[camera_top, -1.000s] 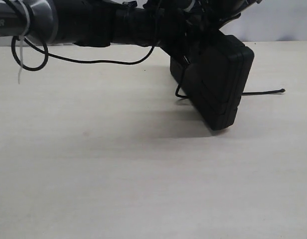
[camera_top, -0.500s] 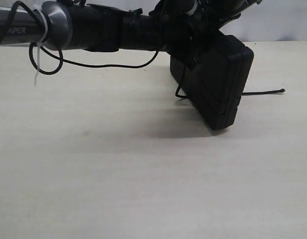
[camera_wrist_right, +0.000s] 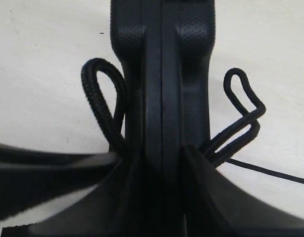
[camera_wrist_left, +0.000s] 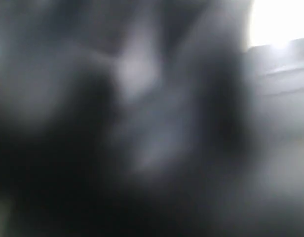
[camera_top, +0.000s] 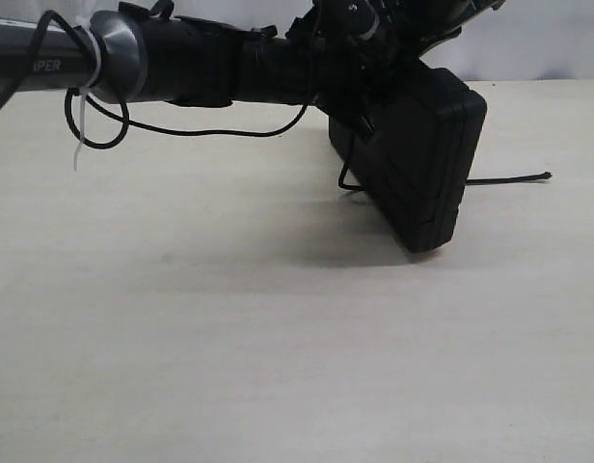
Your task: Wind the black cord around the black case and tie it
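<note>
- Right claw [camera_wrist_right: 162, 155] is pinching the black case [camera_wrist_right: 162, 54] edge-on. One finger [camera_wrist_right: 125, 187] presses on each broad face, and the case's seam runs straight up between them.
- From across the room the case hangs tilted over the pale table [camera_top: 278, 338]. Its lower corner is down at the surface and a soft shadow spreads to the left of it. I cannot tell whether that corner actually touches.
- The black cord [camera_wrist_right: 100, 94] bulges out in a fat loop from one face of the case, just beside the finger. On the other face a narrower doubled loop sticks out, and a single thin strand trails away over the table.
- In the exterior view the cord's loose end lies flat on the table to the right of the case, reaching well out from it. A short piece drops down the case's left edge and curls at the bottom.
- The left arm [camera_top: 181, 63] comes in level from the left along the top of the scene, and its dark bulk covers the case's upper left corner.
- The left claw [camera_top: 360, 77] is lost in that black mass. Its own camera gives only a grey blur, so I cannot tell whether it is spread or pressed together.
- A thin black cable [camera_top: 201, 130] sags under the left arm, clear of the table. It coils near the grey collar [camera_top: 119, 53], where a white tie [camera_top: 78, 145] dangles.
</note>
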Controlling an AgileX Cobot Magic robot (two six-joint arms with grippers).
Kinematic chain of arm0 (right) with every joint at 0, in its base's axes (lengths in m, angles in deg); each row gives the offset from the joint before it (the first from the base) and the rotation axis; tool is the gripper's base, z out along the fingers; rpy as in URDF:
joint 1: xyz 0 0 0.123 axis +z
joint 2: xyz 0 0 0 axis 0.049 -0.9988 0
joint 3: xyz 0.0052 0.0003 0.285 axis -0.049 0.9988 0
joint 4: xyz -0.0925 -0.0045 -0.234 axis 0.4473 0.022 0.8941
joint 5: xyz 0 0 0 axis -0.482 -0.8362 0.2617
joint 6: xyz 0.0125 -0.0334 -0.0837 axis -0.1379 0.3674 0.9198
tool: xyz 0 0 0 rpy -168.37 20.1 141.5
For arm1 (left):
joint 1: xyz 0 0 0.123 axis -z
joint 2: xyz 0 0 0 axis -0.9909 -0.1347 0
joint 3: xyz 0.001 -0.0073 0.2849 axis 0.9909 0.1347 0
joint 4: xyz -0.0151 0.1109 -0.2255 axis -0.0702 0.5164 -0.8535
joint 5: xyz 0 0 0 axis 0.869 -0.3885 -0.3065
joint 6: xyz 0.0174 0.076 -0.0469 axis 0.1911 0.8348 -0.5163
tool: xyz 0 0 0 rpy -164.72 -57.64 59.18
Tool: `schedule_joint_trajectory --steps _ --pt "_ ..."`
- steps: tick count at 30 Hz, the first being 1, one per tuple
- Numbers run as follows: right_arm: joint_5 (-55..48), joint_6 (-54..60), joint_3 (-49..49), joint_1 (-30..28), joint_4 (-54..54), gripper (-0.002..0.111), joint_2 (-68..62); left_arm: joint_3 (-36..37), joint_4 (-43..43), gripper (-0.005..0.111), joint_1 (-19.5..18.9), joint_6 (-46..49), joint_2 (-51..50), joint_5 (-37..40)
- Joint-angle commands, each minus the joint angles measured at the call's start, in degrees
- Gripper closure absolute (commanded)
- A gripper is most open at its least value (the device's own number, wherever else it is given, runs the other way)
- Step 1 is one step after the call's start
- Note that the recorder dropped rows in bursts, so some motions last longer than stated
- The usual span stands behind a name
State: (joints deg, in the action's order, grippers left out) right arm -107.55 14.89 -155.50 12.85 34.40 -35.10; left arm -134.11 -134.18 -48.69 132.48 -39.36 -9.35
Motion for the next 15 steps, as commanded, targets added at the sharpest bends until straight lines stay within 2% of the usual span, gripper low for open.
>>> schedule_joint_trajectory --steps 1,4,5,6,8,9,10,11,15 --pt "-2.17 -1.11 0.91 0.42 -2.15 0.104 -0.91 0.02 2.63 0.038 0.34 -1.61 0.96 -3.39" --pt "-2.17 -1.11 0.91 0.42 -2.06 0.104 -0.91 3.01 19.34 0.038 0.34 -12.31 6.09 -4.71" --pt "-2.17 -1.11 0.91 0.42 -2.06 0.104 -0.91 3.93 21.32 0.038 0.34 -14.09 7.28 -6.33" --pt "-2.17 -1.11 0.91 0.42 -2.06 0.102 -0.91 6.03 21.57 0.038 0.34 -14.39 9.11 -11.26" --pt "-2.17 -1.11 0.91 0.32 -2.06 0.08 -0.91 9.56 21.57 0.038 0.34 -14.39 10.41 -17.47" --pt "-2.17 -1.11 0.91 0.32 -2.06 0.071 -0.91 10.82 20.89 0.038 0.34 -14.39 10.57 -16.95" --pt "-2.17 -1.11 0.91 0.32 -2.06 0.068 -0.91 11.26 20.89 0.039 0.34 -14.57 10.57 -14.91" --pt "-2.17 -1.11 0.91 0.32 -2.06 0.067 -0.91 11.28 20.99 0.043 0.46 -14.57 10.57 -13.37" --pt "-2.17 -1.11 0.91 0.32 -2.06 0.067 -0.91 11.28 21.0 0.078 0.46 -14.57 10.45 -10.79"
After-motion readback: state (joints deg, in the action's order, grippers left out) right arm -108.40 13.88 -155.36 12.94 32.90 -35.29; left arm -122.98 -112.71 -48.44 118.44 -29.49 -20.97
